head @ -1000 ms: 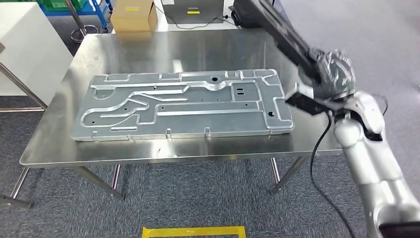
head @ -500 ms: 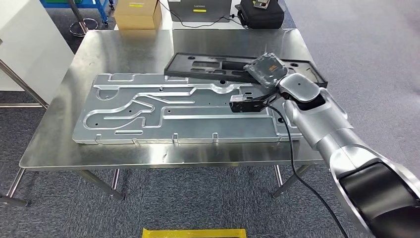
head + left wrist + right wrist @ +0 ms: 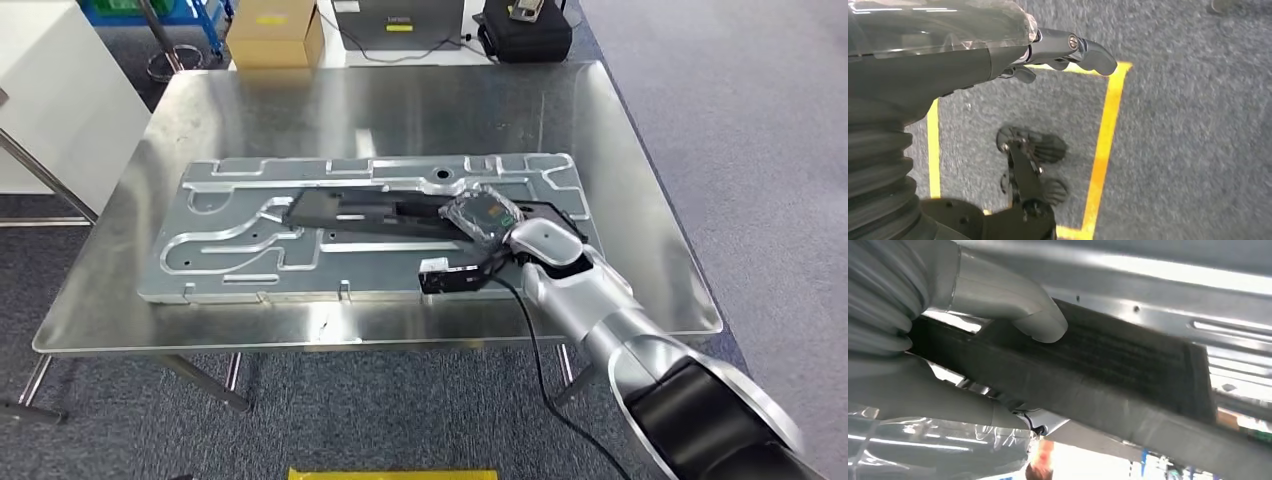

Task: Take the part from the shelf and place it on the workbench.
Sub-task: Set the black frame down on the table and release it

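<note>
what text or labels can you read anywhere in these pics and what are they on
No text can be read.
Laptop behind the workbench: small light logo on its lid, too small to read.
Cardboard box: yellow label, print too blurred to read.
Black part in the right hand, grey metal plate, yellow floor tape under the left hand: no lettering visible.

black part [image 3: 370, 211], silver plate [image 3: 250, 250] (grooved), yellow tape [image 3: 1103, 145]

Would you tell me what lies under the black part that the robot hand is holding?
Under the black part lies the large machined aluminium plate, on the steel workbench. The right robot hand grips the part; the plate's surface beneath is hidden.
</note>
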